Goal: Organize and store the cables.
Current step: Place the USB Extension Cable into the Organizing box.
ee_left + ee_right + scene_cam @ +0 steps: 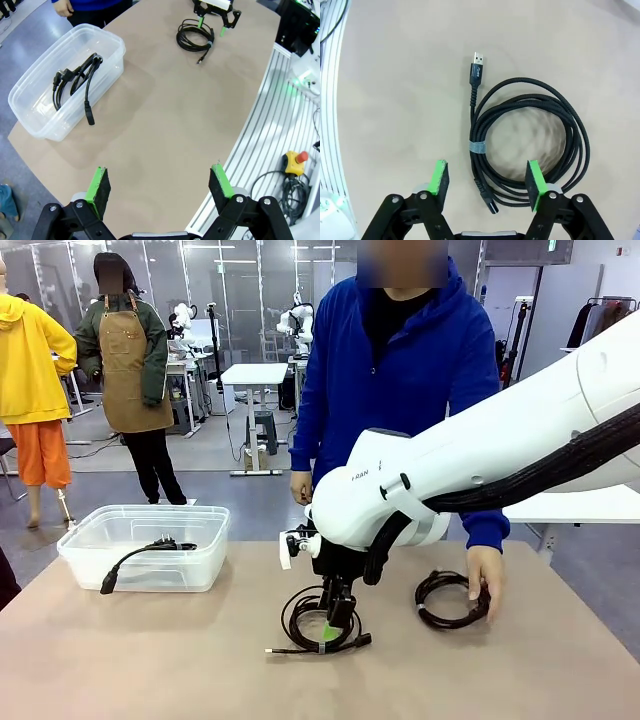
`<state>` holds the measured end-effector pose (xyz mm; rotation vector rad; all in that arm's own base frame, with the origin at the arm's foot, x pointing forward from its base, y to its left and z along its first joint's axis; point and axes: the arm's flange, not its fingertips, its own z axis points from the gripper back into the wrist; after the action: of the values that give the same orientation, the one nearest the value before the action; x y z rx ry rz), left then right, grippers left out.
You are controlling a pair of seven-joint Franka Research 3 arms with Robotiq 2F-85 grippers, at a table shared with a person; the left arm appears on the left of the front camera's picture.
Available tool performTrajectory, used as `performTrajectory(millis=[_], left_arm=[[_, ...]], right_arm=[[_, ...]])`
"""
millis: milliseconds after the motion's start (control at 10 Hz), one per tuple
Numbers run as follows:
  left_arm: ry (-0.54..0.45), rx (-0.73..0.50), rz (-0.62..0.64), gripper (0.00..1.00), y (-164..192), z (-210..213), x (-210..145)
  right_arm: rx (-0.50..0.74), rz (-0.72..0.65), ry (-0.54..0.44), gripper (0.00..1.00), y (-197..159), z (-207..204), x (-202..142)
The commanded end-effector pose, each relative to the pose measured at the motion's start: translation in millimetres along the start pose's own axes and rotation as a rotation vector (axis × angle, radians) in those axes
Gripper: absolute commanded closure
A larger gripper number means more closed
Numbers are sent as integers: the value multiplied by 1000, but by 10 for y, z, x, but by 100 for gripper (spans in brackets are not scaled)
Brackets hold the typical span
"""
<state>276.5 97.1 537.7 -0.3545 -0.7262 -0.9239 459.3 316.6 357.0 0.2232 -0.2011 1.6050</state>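
Note:
A black USB cable [530, 135] lies coiled on the tan table, bound by a small grey tie, its plug [477, 65] pointing away. My right gripper [486, 178] hangs open just over the coil's bound side, and the tied strands lie between its green pads. The front view has the same gripper [335, 625] low over that coil [310, 615]. A person's hand [485, 575] rests on a second coiled cable [450, 600] to the right. Another cable [150, 545] lies in the clear plastic bin [200, 570]. My left gripper [160, 182] stands open and empty, high above the table's near side.
The bin [112, 40] sits at the table's left, with one cable end hanging over its front wall. A person in blue stands at the far edge. Off the table's curved edge are a ribbed white rail [260, 130] and a yellow stop button [295, 160].

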Motion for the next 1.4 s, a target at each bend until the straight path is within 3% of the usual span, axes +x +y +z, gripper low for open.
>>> performTrajectory(millis=[0,600,900,1100,1300], left_arm=[[2,-9,-7,0,-9,12,9],[0,0,0,0,0,0,0],[52,-49,-111,0,-105,-214,443],[65,-84,-205,0,-245,-359,757],[140,-156,-318,0,-550,-729,1106]], right_arm=[[1,-12,-12,0,119,42,-88],[-13,-11,-37,0,208,114,-179],[-57,-43,-75,0,254,355,-332],[-99,-89,-109,0,291,629,-556],[-165,-187,-154,0,338,1068,-1183]])
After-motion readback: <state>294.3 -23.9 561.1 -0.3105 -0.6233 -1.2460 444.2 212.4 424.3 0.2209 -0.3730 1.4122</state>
